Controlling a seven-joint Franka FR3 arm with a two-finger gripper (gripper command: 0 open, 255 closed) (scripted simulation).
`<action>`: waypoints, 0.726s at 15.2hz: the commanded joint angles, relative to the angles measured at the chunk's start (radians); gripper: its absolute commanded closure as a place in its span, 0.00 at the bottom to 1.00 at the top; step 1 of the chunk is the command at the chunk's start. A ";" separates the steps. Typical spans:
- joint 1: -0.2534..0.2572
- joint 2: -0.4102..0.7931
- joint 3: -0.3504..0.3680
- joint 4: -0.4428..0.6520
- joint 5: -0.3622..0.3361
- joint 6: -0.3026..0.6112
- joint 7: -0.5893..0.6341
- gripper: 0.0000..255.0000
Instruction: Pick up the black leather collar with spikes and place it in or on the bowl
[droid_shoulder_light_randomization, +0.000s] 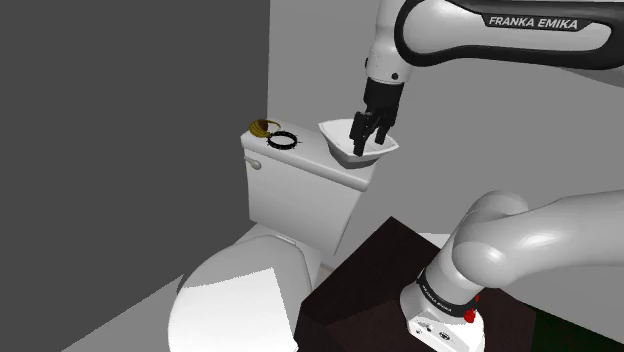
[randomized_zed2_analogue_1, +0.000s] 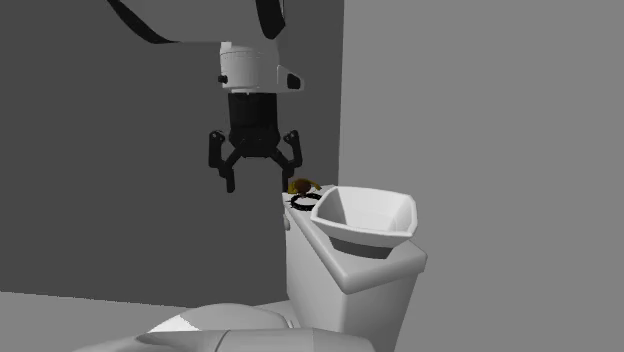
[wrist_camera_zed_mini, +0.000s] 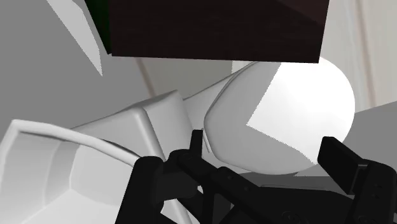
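The black spiked collar (droid_shoulder_light_randomization: 284, 140) lies flat on the white toilet tank lid (droid_shoulder_light_randomization: 305, 162), a small ring near the lid's far end. In the second exterior view the collar (randomized_zed2_analogue_1: 303, 201) lies just behind the white angular bowl (randomized_zed2_analogue_1: 365, 220). That bowl (droid_shoulder_light_randomization: 358, 146) stands at the lid's other end and holds nothing. My gripper (droid_shoulder_light_randomization: 368, 138) hangs open and holds nothing, overlapping the bowl in the shoulder view. The second exterior view shows the gripper (randomized_zed2_analogue_1: 257, 183) hovering above tank height, off to the bowl's left. In the wrist view the gripper (wrist_camera_zed_mini: 266, 149) looks past the bowl's rim (wrist_camera_zed_mini: 38, 137).
A small gold-brown object (droid_shoulder_light_randomization: 262, 127) lies next to the collar at the tank's far end. Below the tank is the toilet with its lid (droid_shoulder_light_randomization: 235, 300) down. The dark stand (droid_shoulder_light_randomization: 380, 290) is close beside the toilet. Grey walls close in behind the tank.
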 joint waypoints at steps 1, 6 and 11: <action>0.000 0.000 0.000 0.000 0.000 0.000 0.000 0.00; -0.006 0.193 -0.025 0.067 -0.016 0.129 -0.054 0.00; -0.009 0.391 -0.046 0.168 -0.022 0.229 -0.105 0.00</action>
